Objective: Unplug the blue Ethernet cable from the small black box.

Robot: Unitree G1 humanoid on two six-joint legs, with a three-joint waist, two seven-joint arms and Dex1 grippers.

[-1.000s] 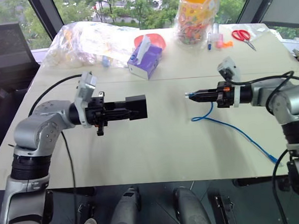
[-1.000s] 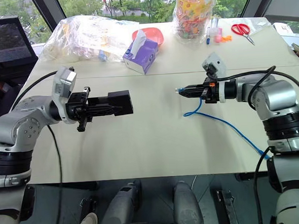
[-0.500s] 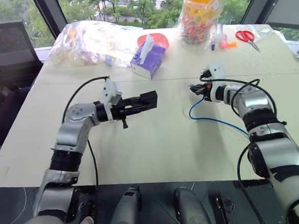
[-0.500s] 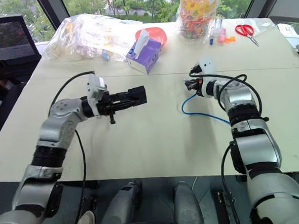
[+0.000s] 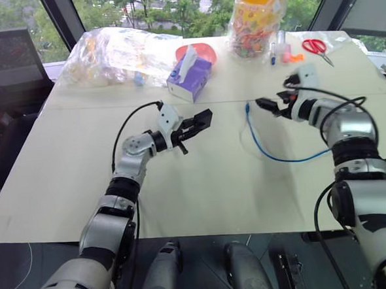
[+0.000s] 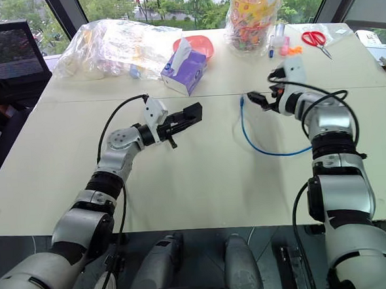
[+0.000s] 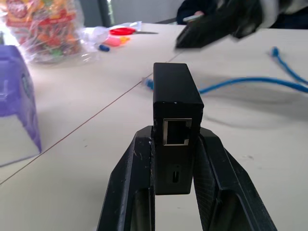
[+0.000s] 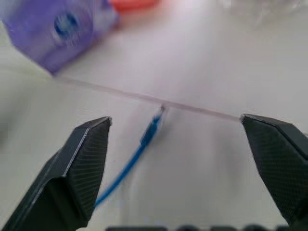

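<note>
Blue cable (image 6: 258, 146) lies loose on the tabletop (image 6: 202, 183) beside the spread right pincer (image 6: 261, 102), its plug well clear of the box (image 7: 175, 122) the left pincer (image 7: 179, 166) clamps; box goes down gently next.

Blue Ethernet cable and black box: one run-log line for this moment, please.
thin blue Ethernet cable: unplugged, loose on table | small matte black box: port empty, in left pincer | right pincer: open, empty

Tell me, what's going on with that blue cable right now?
Left gripper shut on small black box, port empty. Right gripper open, blue Ethernet cable loose on the table. Nothing in the way.
</note>
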